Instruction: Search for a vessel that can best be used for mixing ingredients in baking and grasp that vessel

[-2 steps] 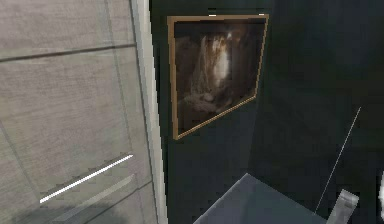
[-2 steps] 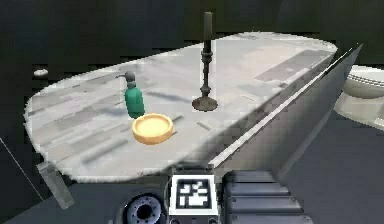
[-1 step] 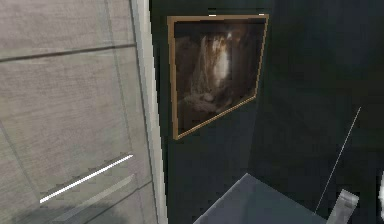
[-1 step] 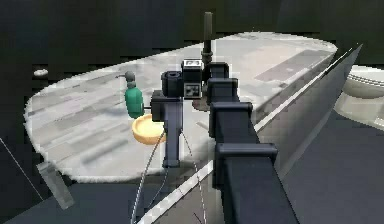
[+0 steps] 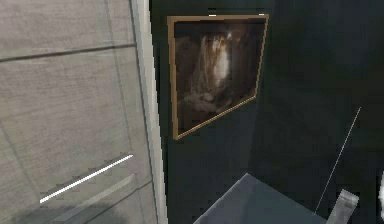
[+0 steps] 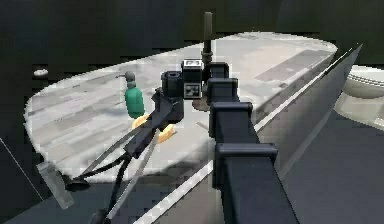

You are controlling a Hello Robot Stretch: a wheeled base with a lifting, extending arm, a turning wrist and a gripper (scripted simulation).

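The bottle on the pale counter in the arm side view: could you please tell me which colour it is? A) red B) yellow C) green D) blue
C: the bottle with a pump top, standing on the pale counter, is plainly green.

A picture in a wooden frame (image 5: pixel 218 75) hangs on a dark wall (image 5: pixel 320 90), beside a pale tiled panel (image 5: pixel 60 90) that carries a slanting white bar (image 5: pixel 85 178). A green pump bottle (image 6: pixel 131 97) stands upright on a grey marbled top (image 6: pixel 270 60). A dark slim upright thing (image 6: pixel 207 30) is near its far edge, and a white toilet (image 6: pixel 365 90) stands past its end.
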